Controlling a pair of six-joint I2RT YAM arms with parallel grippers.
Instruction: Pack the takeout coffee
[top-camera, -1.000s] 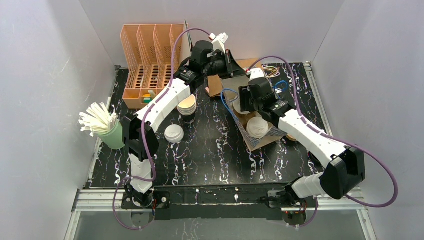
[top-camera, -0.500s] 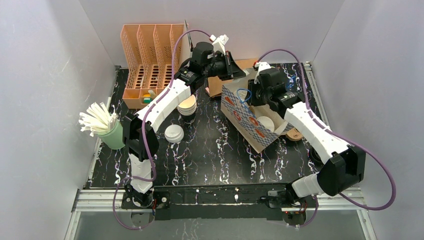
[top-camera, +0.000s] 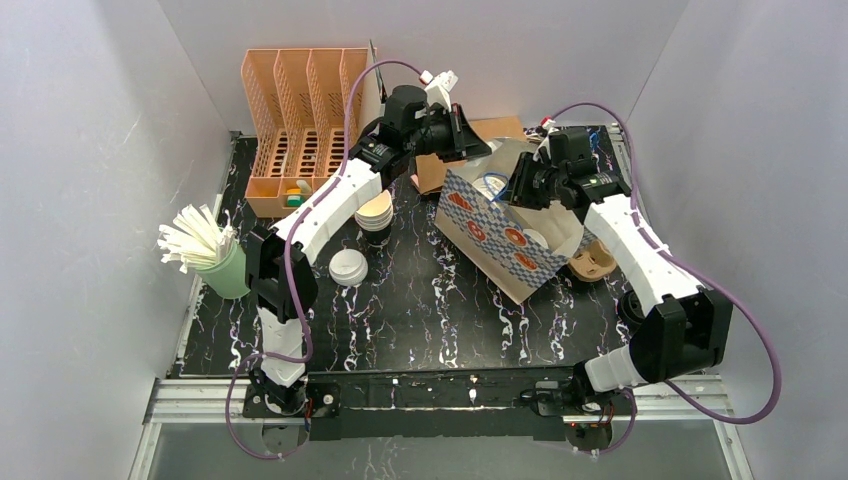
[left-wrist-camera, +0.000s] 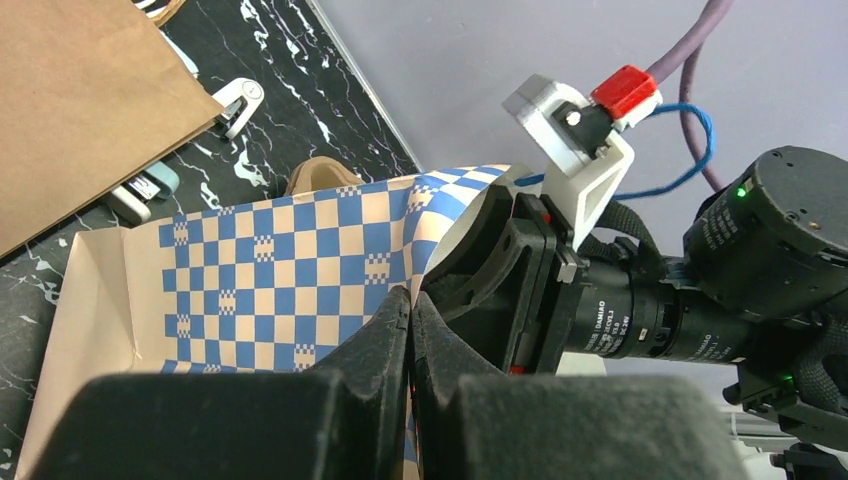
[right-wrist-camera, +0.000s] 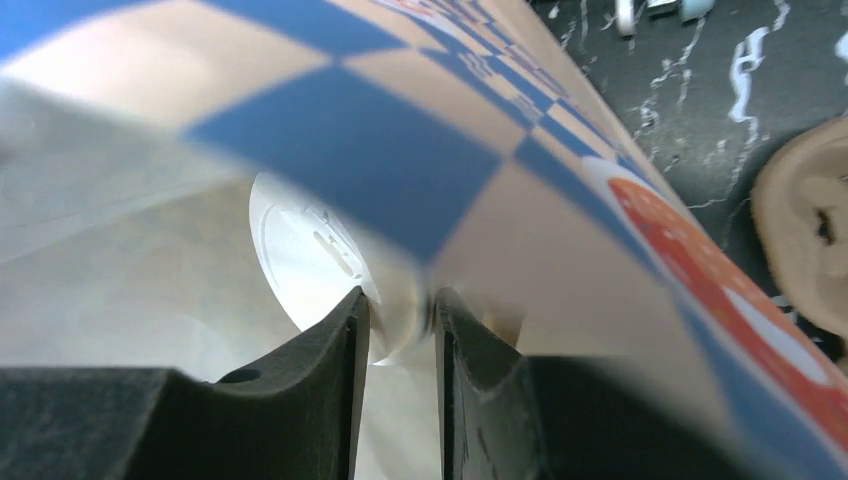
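One pincer held one blue-and-cream checkered paper bag (top-camera: 495, 240). My left pincer (left-wrist-camera: 410, 300) was clamped tight on the bag's far-left rim. My right pincer (right-wrist-camera: 400, 300) stood narrow inside the bag with a lidded cup between its pads, and the mouth was drawn open upward. The bag's long axis ran diagonally across the black marbled table (top-camera: 420, 310), from far-left to near-right.

I counted two small white paper cups with round white plastic lids. One lidded cup (right-wrist-camera: 300, 250) sat inside the bag, just past my right pincer. The other lidded cup (top-camera: 348, 267) was in the bag too, and a stack of white lids stood on the table well to the left of the bag, beside my left arm and plainly nearer to it than to the right arm. One brown moulded-pulp tray (top-camera: 597, 262) lay outside the bag, just beside its right wall, under my right arm.

I judged the coming move turned on this: both cups in the bag, tray outside to the right, and both pincers busy, one on the rim and one on a cup, so one would have to let go first.

One green cup of white straws (top-camera: 225, 272) and one orange slotted rack (top-camera: 295, 120) stood apart at the left.
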